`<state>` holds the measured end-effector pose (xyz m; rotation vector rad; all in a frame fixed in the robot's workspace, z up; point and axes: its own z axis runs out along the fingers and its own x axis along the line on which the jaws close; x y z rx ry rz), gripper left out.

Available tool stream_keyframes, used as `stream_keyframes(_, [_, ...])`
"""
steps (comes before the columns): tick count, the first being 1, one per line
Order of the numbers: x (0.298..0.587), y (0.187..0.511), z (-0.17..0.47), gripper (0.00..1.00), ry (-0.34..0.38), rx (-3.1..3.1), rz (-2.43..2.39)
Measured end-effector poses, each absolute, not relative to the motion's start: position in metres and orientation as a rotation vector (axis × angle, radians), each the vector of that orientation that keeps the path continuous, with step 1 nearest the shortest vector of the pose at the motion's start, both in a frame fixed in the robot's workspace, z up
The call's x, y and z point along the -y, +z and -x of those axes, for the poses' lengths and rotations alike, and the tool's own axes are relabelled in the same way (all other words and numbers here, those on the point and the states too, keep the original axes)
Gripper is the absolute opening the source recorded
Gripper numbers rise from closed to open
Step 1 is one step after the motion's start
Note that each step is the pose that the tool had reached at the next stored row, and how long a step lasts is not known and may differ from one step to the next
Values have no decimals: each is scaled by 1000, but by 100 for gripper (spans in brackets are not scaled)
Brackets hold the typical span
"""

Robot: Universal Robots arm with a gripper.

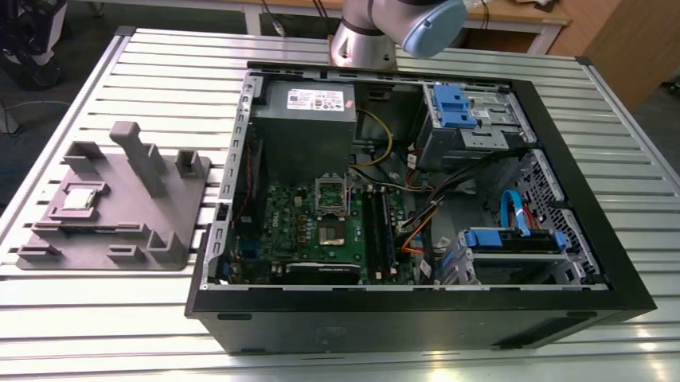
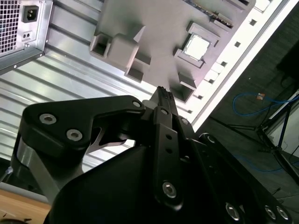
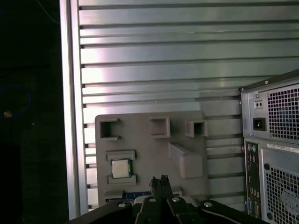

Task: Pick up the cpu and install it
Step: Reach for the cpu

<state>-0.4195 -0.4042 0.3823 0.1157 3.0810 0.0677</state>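
**Gripper** (image 2: 163,91): black, two-fingered. Seen in both wrist views (image 3: 158,179) with its tips drawn close together and nothing between them. It hangs above the grey tray and touches nothing. The arm (image 1: 367,36) enters at the far edge of the exterior view.

**Cpu** (image 3: 120,168): a small square chip, its pale metal top facing up. It lies flat in a shallow seat of the tray, near the gripper tips in both wrist views (image 2: 196,46) but apart from them. In the exterior view (image 1: 80,196) it sits towards that view's left, well apart from the computer. Not yet picked up.

**Tray** (image 1: 117,239): grey moulded plastic with upright posts and open pockets. Raised ledges flank the chip's seat, probably to keep the chip square and in one known place for a grasp from above.

**Computer case** (image 1: 425,322): black, laid on its side with the panel off, so the inside faces upward and can be reached from above.

**Circuit board** (image 1: 302,227): green, lying flat inside the case.

**Socket frame** (image 1: 331,193): shiny metal, on the board. It appears swung open, which would leave the seat free for the chip.

**Power supply** (image 1: 308,107): grey box at the far end of the case.

**Surface** (image 1: 127,79): slatted metal, carrying the tray and the case side by side.
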Motion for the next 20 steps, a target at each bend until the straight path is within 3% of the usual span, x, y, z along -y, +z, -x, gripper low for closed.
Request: stream_keyframes(20, [423,355,429,11,59,-3084,-116])
